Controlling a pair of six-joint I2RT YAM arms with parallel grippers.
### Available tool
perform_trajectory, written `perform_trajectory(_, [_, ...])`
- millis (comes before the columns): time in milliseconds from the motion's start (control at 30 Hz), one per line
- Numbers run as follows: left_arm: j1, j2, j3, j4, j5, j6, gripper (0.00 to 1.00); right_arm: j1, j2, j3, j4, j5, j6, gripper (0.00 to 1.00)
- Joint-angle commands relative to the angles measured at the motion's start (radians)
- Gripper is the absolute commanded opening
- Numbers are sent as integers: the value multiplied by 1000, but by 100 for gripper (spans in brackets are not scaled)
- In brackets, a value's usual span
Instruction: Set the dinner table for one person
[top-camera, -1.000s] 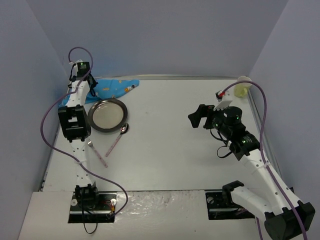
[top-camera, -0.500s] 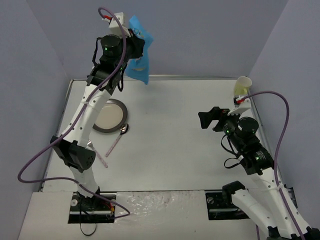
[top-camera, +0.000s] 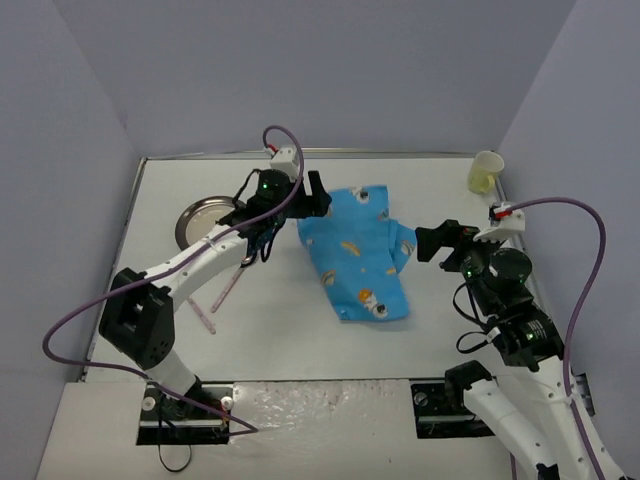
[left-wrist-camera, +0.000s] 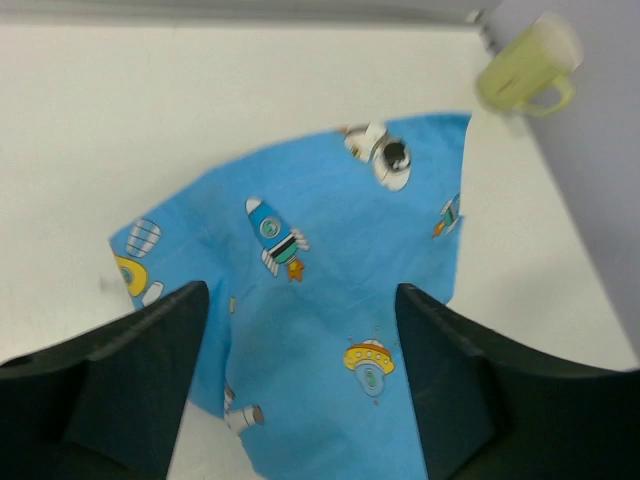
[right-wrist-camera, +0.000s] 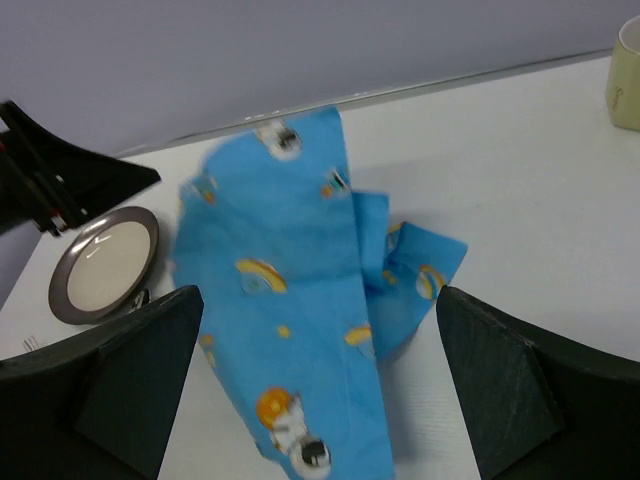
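Observation:
The blue astronaut-print cloth (top-camera: 357, 256) is falling spread out over the middle of the white dinner table (top-camera: 300, 340), its right side folded over. My left gripper (top-camera: 319, 197) hovers at the cloth's far left corner. In the left wrist view it (left-wrist-camera: 300, 385) is open, with the cloth (left-wrist-camera: 320, 300) falling in front of it and nothing between the fingers. My right gripper (top-camera: 433, 243) stands open just right of the cloth; in the right wrist view it (right-wrist-camera: 320, 400) faces the cloth (right-wrist-camera: 290, 320). A round metal plate (top-camera: 197, 215) sits at the far left, partly under the left arm.
A pale yellow cup (top-camera: 485, 172) stands at the back right corner, also seen as the cup (left-wrist-camera: 525, 70) in the left wrist view. A pink-handled spoon (top-camera: 226, 291) and a fork (top-camera: 200, 313) lie near the plate. Grey walls close three sides.
The left arm lifted the cloth from the back left corner, swung it to the table's middle and opened, letting it fall there. The right arm drew back slightly to the right.

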Motion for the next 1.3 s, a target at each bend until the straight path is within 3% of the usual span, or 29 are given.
perform_trajectory(0, [-11, -49, -118, 26, -2, -59, 76, 6, 138, 42, -25, -45, 38, 100])
perform_trajectory(233, [-39, -204, -167, -202, -118, -53, 78, 5, 358, 10, -22, -24, 145, 98])
perform_trajectory(400, [-155, -260, -187, -245, -139, -54, 78, 3, 510, -11, -13, -37, 171, 83])
perform_trajectory(567, [-196, -311, -283, -226, -136, -107, 78, 5, 589, -60, 9, -101, 205, 72])
perform_trajectory(900, [-195, -481, -422, -293, -228, -97, 78, 65, 653, -246, 85, -115, 289, 69])
perform_trajectory(1267, [-195, -538, -445, -332, -258, -88, 78, 234, 827, -227, 89, 19, 338, 69])
